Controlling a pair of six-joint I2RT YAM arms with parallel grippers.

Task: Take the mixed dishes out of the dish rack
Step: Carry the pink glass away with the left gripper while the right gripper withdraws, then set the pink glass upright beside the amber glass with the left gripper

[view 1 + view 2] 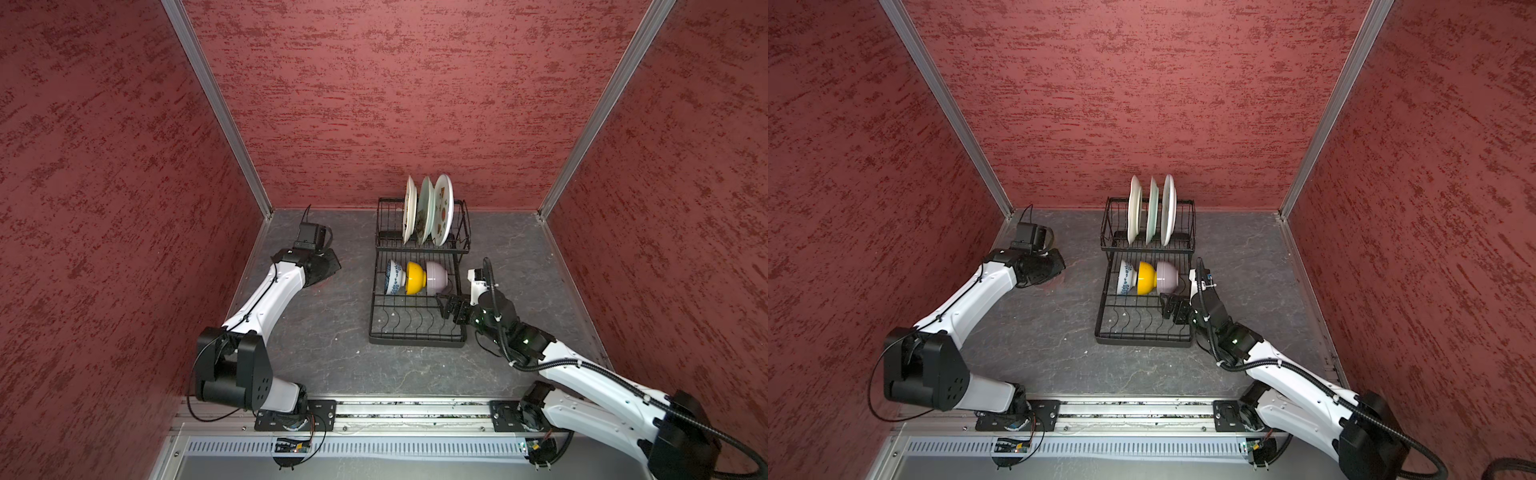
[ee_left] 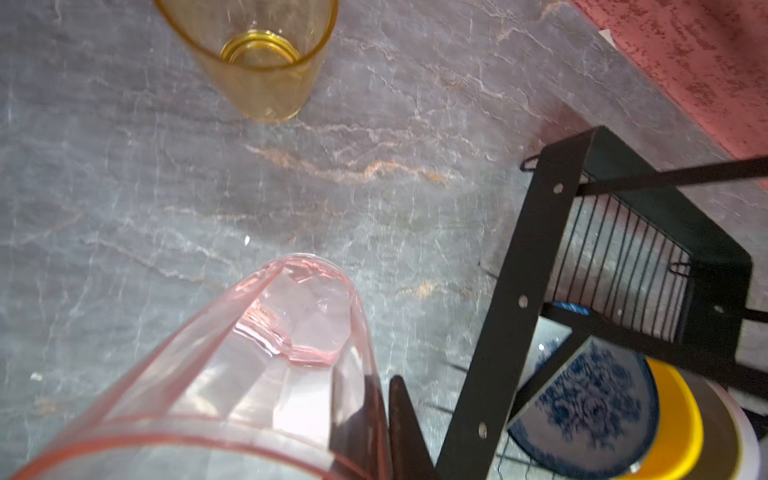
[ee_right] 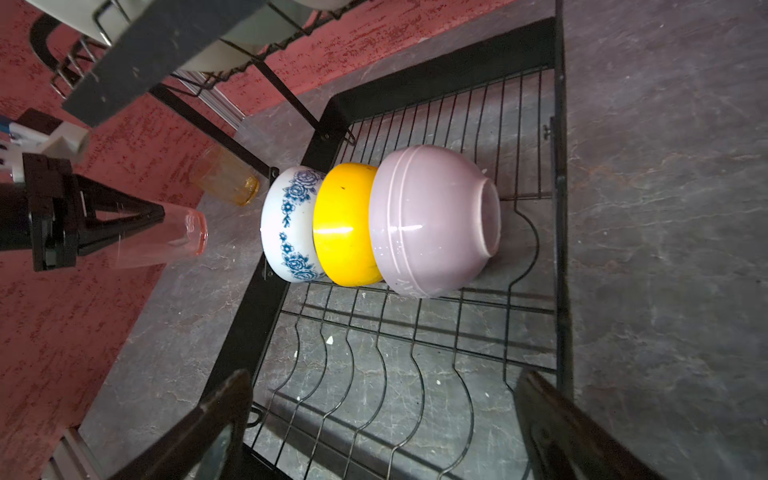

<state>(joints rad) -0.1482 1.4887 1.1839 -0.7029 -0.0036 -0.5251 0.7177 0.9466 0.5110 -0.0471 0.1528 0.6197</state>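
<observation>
The black wire dish rack (image 1: 415, 337) stands mid-table in both top views. Three white plates (image 1: 426, 210) stand on edge in its raised back tier. Blue-white (image 1: 393, 277), yellow (image 1: 415, 277) and pale pink (image 1: 437, 274) bowls lie nested on their sides on the front tier (image 3: 415, 374). My left gripper (image 2: 384, 399) is shut on the wall of the pinkish glass (image 2: 291, 332), low over the table left of the rack (image 2: 519, 291). An amber glass (image 2: 257, 62) stands on the table beyond it. My right gripper (image 3: 382, 382) hangs open over the front tier, near the pink bowl (image 3: 432, 220), holding nothing.
Red textured walls (image 1: 415, 104) close in the grey stone table (image 1: 324, 353) on three sides. The left arm (image 1: 266, 299) stretches toward the back left corner. The right arm (image 1: 582, 374) reaches in from the front right to the rack's right edge.
</observation>
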